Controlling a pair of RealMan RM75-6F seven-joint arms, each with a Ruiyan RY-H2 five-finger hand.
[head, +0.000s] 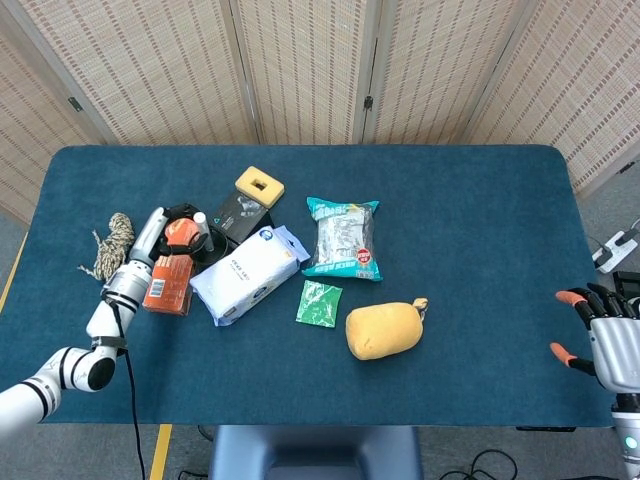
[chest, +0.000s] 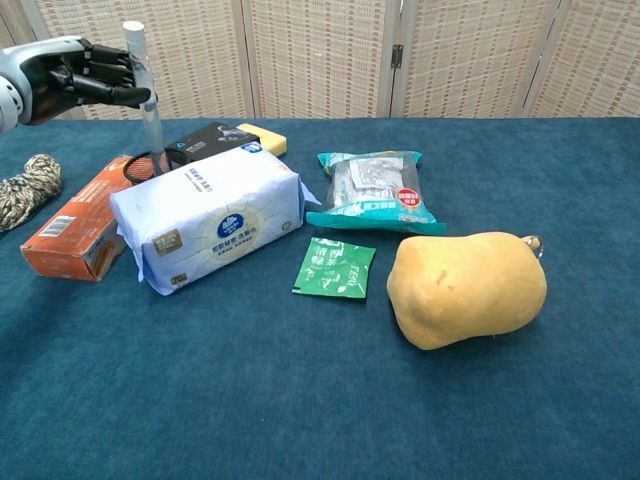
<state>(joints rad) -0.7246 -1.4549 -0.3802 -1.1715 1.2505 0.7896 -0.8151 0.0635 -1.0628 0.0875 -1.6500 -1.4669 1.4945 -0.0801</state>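
My left hand (chest: 70, 76) (head: 172, 232) grips a clear tube (chest: 148, 100) that stands nearly upright, white cap on top. Its lower end reaches down to a black round ring (chest: 148, 163) behind the white tissue pack (chest: 208, 214) (head: 245, 274); the contact itself is hidden. The hand hovers above the orange box (chest: 80, 220) (head: 167, 283). My right hand (head: 605, 338) rests off the table's right front corner, fingers spread, holding nothing.
A black box (head: 240, 212), a yellow block (head: 259, 185), a teal snack bag (head: 343, 238), a green sachet (head: 319, 303) and a yellow squash-shaped thing (head: 384, 329) lie mid-table. A rope bundle (head: 108, 243) sits at the left edge.
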